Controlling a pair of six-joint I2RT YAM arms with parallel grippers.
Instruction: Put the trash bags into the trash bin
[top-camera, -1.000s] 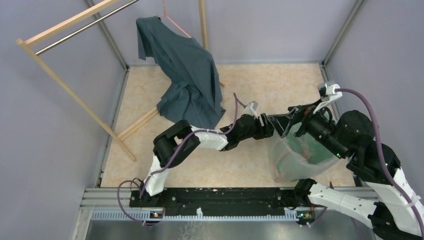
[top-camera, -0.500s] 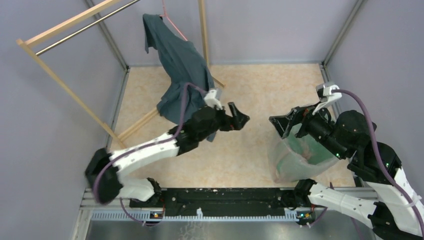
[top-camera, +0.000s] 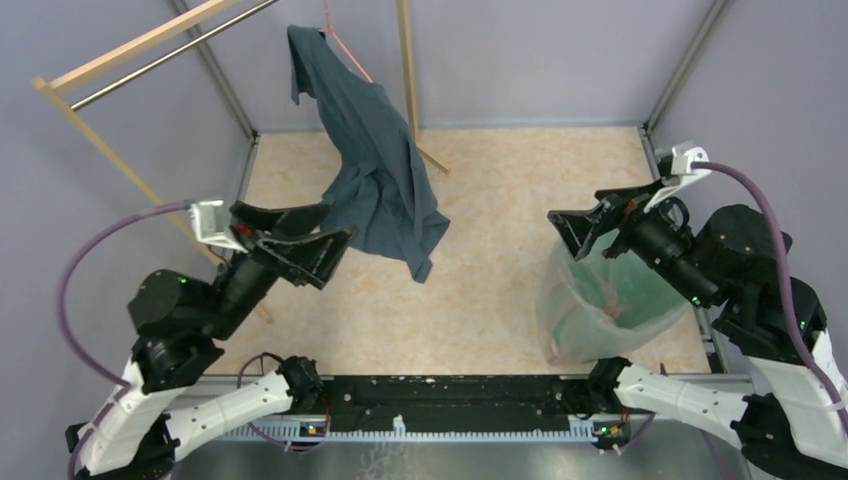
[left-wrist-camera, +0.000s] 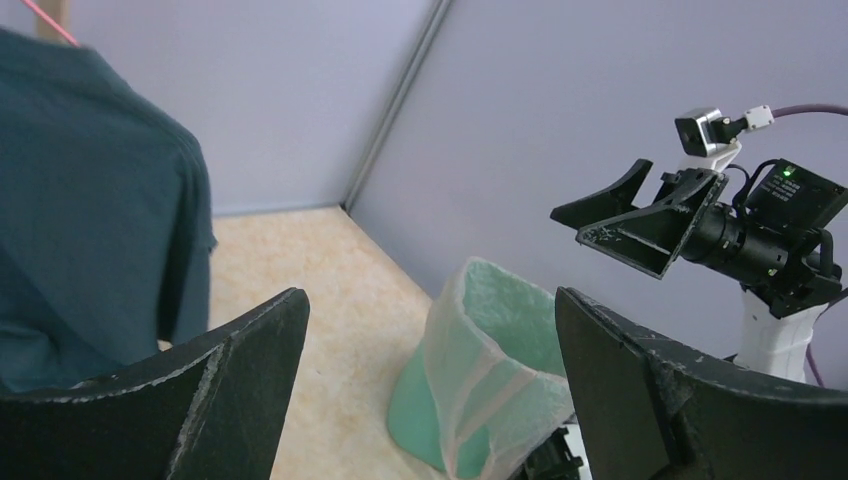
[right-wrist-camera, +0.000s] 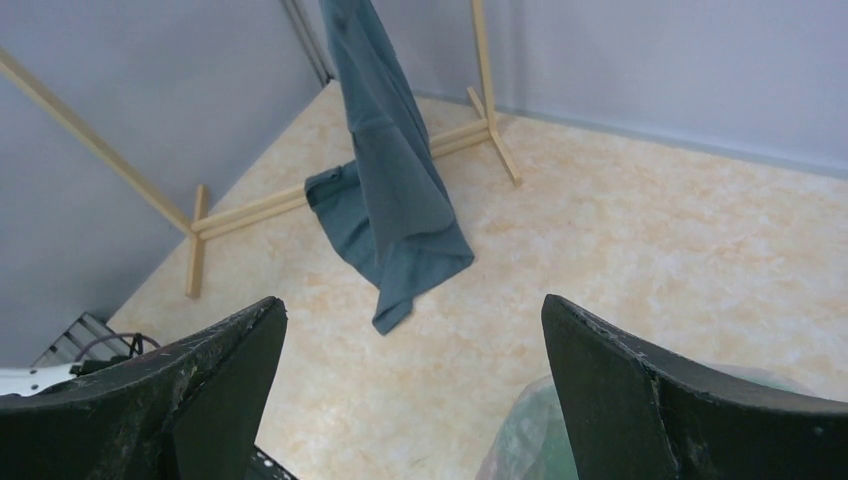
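Observation:
The teal-green trash bin (top-camera: 640, 312) stands on the floor at the right. The thin pale pink trash bag (top-camera: 565, 310) is draped over its rim and down its outer side, lining it. Both show in the left wrist view, the bin (left-wrist-camera: 425, 400) and the bag (left-wrist-camera: 500, 365). The bag's edge shows at the bottom of the right wrist view (right-wrist-camera: 525, 440). My right gripper (top-camera: 561, 234) is open and empty, just above the bin's far-left rim; it also shows in the left wrist view (left-wrist-camera: 575, 222). My left gripper (top-camera: 338, 222) is open and empty, raised at the left, far from the bin.
A dark blue-grey shirt (top-camera: 380, 170) hangs from a wooden rack (top-camera: 120, 70) at the back left, its hem on the floor, far below my left gripper's fingers. Grey walls enclose the tan floor (top-camera: 500, 180). A black rail (top-camera: 440, 395) runs along the near edge.
My left arm has swung from the bin's rim back to the left and risen, its gripper open. My right gripper has lifted slightly. The bag stays over the bin.

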